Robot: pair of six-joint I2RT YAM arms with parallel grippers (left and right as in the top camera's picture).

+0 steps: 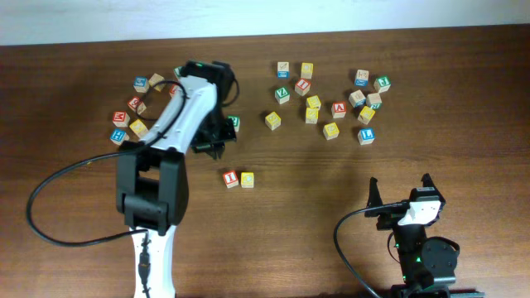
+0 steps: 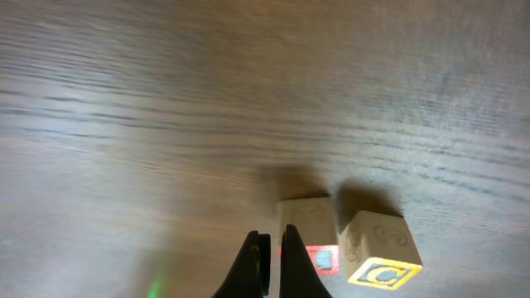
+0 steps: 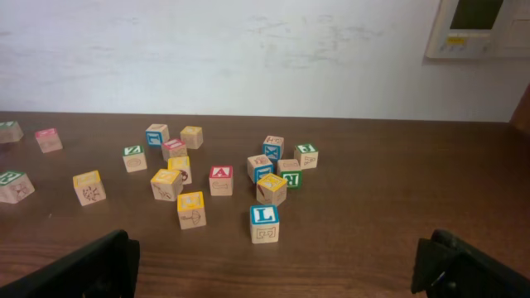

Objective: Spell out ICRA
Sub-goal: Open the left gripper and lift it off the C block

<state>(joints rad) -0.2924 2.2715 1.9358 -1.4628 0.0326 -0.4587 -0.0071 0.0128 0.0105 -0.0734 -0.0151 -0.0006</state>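
Note:
A red "I" block [image 1: 231, 178] and a yellow "C" block [image 1: 247, 180] sit side by side at the table's middle. In the left wrist view the red block [image 2: 315, 240] and the "C" block [image 2: 381, 252] lie just right of my fingertips. My left gripper [image 1: 209, 147] [image 2: 269, 248] is shut and empty, hovering up and left of the pair. A red "A" block [image 1: 339, 108] [image 3: 220, 179] lies in the right cluster. My right gripper [image 1: 400, 195] [image 3: 277, 269] is open and empty near the front right.
A cluster of several letter blocks [image 1: 331, 95] lies at the back right, with a blue "L" block [image 3: 264, 222] nearest my right gripper. Another cluster [image 1: 137, 108] lies at the back left. A green block [image 1: 234, 122] sits beside my left arm.

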